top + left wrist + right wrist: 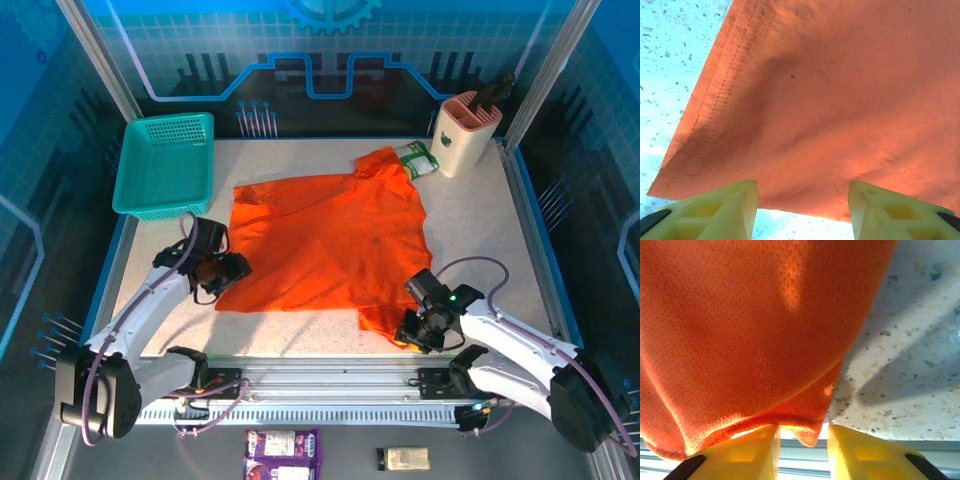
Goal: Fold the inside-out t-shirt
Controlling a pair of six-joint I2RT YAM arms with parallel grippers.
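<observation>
Seemingly pre-grasp for a fold: the left gripper (803,199) and right gripper (803,441), jaws open, next needed to pinch the near edge of the bright orange cloth t-shirt (330,235).

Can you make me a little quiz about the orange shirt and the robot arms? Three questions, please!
1. True or false: the shirt lies inside the basket.
2. Pick one. The right gripper is at the shirt's: A) far edge, B) near right corner, C) middle.
3. Fill the gap: the left gripper has its fingers ___, with the shirt's edge just ahead of them.

Key: 1 false, it lies spread on the table; 2 B; 3 open.
</observation>
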